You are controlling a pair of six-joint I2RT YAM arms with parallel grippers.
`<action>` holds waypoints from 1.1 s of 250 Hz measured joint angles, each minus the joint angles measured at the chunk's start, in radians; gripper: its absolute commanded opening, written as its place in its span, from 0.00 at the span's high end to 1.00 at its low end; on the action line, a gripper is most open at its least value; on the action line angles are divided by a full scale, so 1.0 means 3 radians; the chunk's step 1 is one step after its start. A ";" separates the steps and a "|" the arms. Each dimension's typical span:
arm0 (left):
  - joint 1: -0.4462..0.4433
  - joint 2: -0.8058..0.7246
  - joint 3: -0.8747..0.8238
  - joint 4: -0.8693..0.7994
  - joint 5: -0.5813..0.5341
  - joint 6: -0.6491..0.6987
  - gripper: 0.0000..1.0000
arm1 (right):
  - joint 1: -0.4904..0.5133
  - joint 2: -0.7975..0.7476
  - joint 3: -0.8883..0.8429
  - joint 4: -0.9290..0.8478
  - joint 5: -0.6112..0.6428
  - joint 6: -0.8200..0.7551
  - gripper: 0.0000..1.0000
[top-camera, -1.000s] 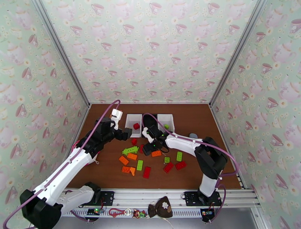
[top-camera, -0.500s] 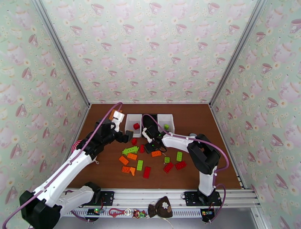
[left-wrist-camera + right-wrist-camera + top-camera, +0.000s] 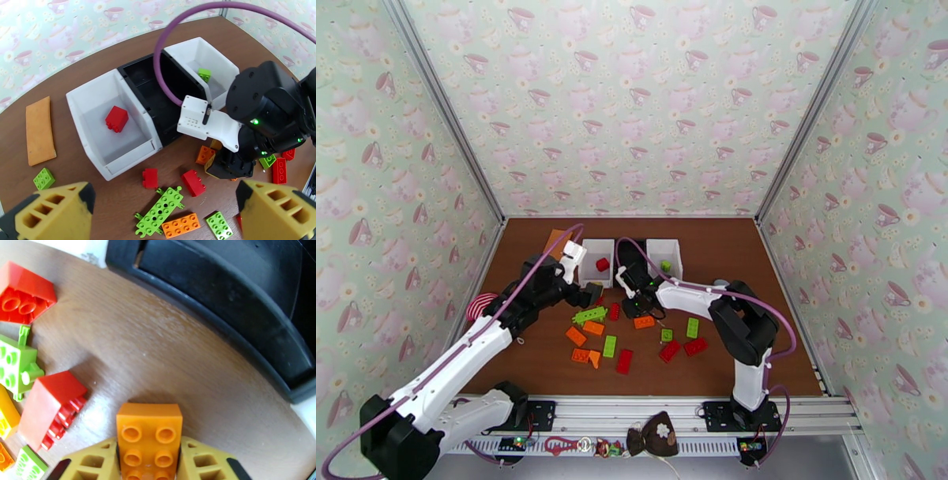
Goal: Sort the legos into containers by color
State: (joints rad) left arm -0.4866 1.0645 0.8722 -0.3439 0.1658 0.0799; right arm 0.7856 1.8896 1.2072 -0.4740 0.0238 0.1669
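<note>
Moved since: my left arm has barely shifted, still hanging over the loose legos [image 3: 609,346] in front of the left white bin. My right gripper [image 3: 149,461] has shut onto an orange brick [image 3: 149,433].
Right gripper: clamped on the orange brick's two long sides, studs up, just in front of the black bin's near rim.
Why that hold: a side pinch leaves the underside free, so the brick can drop straight into a bin.
Lift: from my wrist view I cannot tell whether the brick has left the bench [image 3: 727,355].
Left gripper [image 3: 164,193]: jaws spread wide and holding nothing, above a lime plate [image 3: 160,211] and two red bricks [image 3: 193,182] in front of the left white bin.
Why there: I judge it is lined up for a red pick while staying clear of my right arm.
Containers: the left white bin, against the black bin's left wall, holds one red brick [image 3: 117,118]. The right white bin [image 3: 225,65], against its right wall, holds one lime brick [image 3: 204,74].
Destination: with red and lime claimed, I judge the black bin is meant for orange.
Left to sort: red, orange and lime legos scattered in front of the black bin.
</note>
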 measured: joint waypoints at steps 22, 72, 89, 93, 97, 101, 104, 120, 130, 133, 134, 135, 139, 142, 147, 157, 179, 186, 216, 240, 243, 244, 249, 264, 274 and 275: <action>-0.0058 0.0000 -0.0006 0.0037 0.0046 0.0046 0.00 | 0.0000 -0.0177 -0.0112 0.0041 0.0076 0.0072 0.69; -0.0153 0.0000 -0.0006 0.0163 0.0090 0.0117 0.00 | -0.0005 -0.0594 -0.0153 0.0156 0.0262 0.0154 0.69; -0.0168 0.0000 -0.0008 0.0193 0.0100 0.0125 0.00 | -0.0034 -0.0668 -0.0137 0.0230 0.0292 0.0169 0.69; -0.0172 0.0000 -0.0008 0.0198 0.0102 0.0125 0.00 | -0.0042 -0.0675 -0.0126 0.0248 0.0296 0.0170 0.68; -0.0174 0.0000 -0.0008 0.0205 0.0102 0.0125 0.00 | -0.0052 -0.0676 -0.0112 0.0264 0.0296 0.0181 0.68; -0.0174 0.0000 -0.0009 0.0212 0.0104 0.0125 0.00 | -0.0061 -0.0676 -0.0097 0.0281 0.0298 0.0184 0.68; -0.0174 0.0000 -0.0011 0.0220 0.0106 0.0125 0.00 | -0.0072 -0.0675 -0.0085 0.0290 0.0295 0.0187 0.68; -0.0184 -0.0006 -0.0038 0.0256 0.0109 0.0125 0.00 | -0.0151 -0.0635 0.0014 0.0348 0.0275 0.0207 0.64; -0.0189 -0.0013 -0.0061 0.0264 0.0109 0.0125 0.00 | -0.0207 -0.0589 0.0095 0.0385 0.0244 0.0217 0.63; -0.0192 -0.0015 -0.0065 0.0264 0.0109 0.0125 0.00 | -0.0228 -0.0571 0.0126 0.0397 0.0242 0.0217 0.63; -0.0193 -0.0015 -0.0066 0.0264 0.0109 0.0125 0.00 | -0.0233 -0.0565 0.0135 0.0402 0.0242 0.0219 0.63; -0.0195 -0.0015 -0.0069 0.0264 0.0109 0.0125 0.00 | -0.0238 -0.0557 0.0144 0.0408 0.0240 0.0220 0.63; -0.0197 -0.0015 -0.0075 0.0266 0.0109 0.0125 0.00 | -0.0263 -0.0529 0.0186 0.0422 0.0225 0.0219 0.62; -0.0198 -0.0015 -0.0080 0.0267 0.0109 0.0125 0.00 | -0.0276 -0.0510 0.0214 0.0436 0.0225 0.0220 0.62; -0.0201 -0.0015 -0.0086 0.0267 0.0109 0.0125 0.00 | -0.0301 -0.0468 0.0264 0.0463 0.0209 0.0220 0.62; -0.0201 -0.0015 -0.0102 0.0267 0.0109 0.0126 0.00 | -0.0342 -0.0394 0.0346 0.0507 0.0203 0.0219 0.62; -0.0205 -0.0015 -0.0123 0.0270 0.0109 0.0126 0.00 | -0.0412 -0.0211 0.0525 0.0546 0.0224 0.0205 0.62; -0.0210 -0.0015 -0.0126 0.0270 0.0109 0.0126 0.00 | -0.0420 -0.0149 0.0584 0.0552 0.0237 0.0191 0.62; -0.0216 -0.0015 -0.0160 0.0327 0.0111 0.0125 0.00 | -0.0423 0.0098 0.0777 0.0575 0.0261 0.0153 0.62; -0.0223 -0.0011 -0.0168 0.0346 0.0111 0.0126 0.00 | -0.0441 0.0278 0.0909 0.0591 0.0263 0.0118 0.62; -0.0223 -0.0011 -0.0168 0.0348 0.0111 0.0126 0.00 | -0.0444 0.0304 0.0928 0.0591 0.0264 0.0116 0.62; -0.0223 -0.0011 -0.0168 0.0350 0.0111 0.0126 0.00 | -0.0444 0.0312 0.0933 0.0591 0.0264 0.0114 0.62; -0.0223 -0.0011 -0.0168 0.0355 0.0111 0.0126 0.00 | -0.0445 0.0342 0.0956 0.0591 0.0266 0.0106 0.62; -0.0223 -0.0011 -0.0168 0.0367 0.0111 0.0131 0.00 | -0.0449 0.0437 0.1025 0.0594 0.0275 0.0092 0.61; -0.0223 -0.0011 -0.0168 0.0369 0.0111 0.0140 0.00 | -0.0450 0.0481 0.1054 0.0595 0.0280 0.0089 0.60; -0.0223 -0.0011 -0.0168 0.0369 0.0111 0.0140 0.00 | -0.0451 0.0484 0.1057 0.0595 0.0281 0.0088 0.60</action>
State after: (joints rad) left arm -0.5533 1.0611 0.8219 -0.2333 0.1989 0.1219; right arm 0.6502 2.0350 1.5242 -0.2955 0.1081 0.1932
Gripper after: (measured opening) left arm 0.999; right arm 0.388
